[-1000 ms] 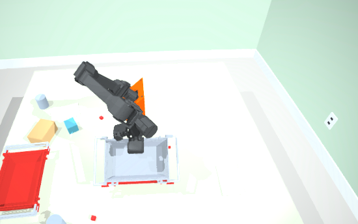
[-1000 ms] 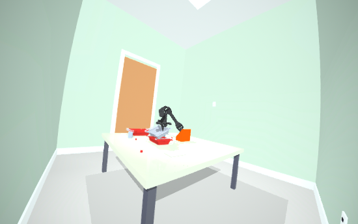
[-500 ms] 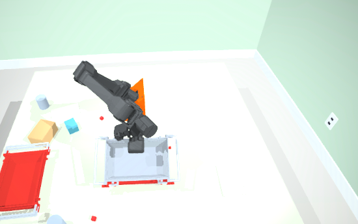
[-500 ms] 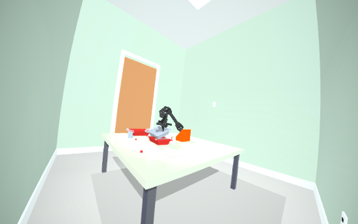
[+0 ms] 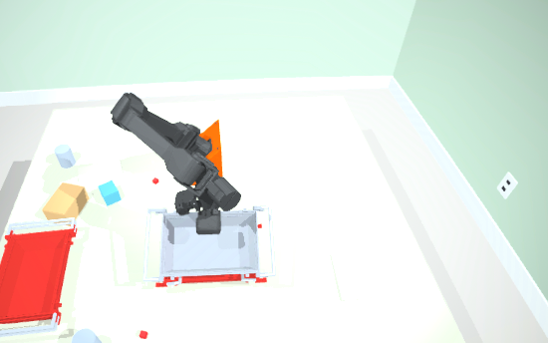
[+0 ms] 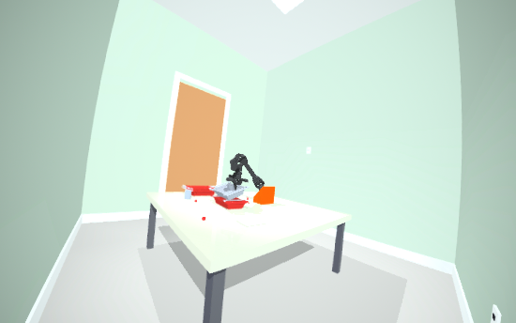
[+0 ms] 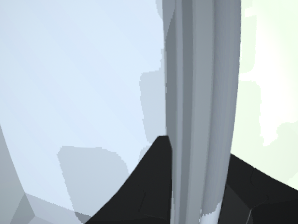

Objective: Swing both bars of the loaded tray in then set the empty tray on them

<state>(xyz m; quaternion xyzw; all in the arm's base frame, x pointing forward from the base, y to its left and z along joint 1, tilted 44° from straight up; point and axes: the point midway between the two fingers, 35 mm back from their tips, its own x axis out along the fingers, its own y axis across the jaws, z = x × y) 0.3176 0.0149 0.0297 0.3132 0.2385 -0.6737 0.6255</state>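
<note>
The pale grey empty tray (image 5: 214, 256) (image 6: 226, 192) (image 7: 192, 75) is over the loaded red tray (image 5: 211, 278) (image 6: 232, 204), covering most of it. Only the red tray's front edge shows in the top view. My gripper (image 5: 198, 213) (image 6: 235, 186) (image 7: 177, 145) is shut on the grey tray's back wall, one finger inside it and one outside. The grey tray's own bars (image 5: 145, 246) (image 5: 272, 244) stand out past its ends. The trays are very close in the exterior view; whether they touch, I cannot tell. The red tray's load is hidden, and its bars cannot be made out clearly.
Another red tray (image 5: 35, 269) (image 6: 201, 190) stands at the left. A tan box (image 5: 66, 200), a blue cube (image 5: 110, 193) and two pale cylinders (image 5: 65, 157) (image 5: 86, 337) are on the left side. An orange block (image 5: 215, 137) (image 6: 265, 195) stands behind the arm. Small red cubes (image 5: 155, 180) (image 5: 143, 334) lie about.
</note>
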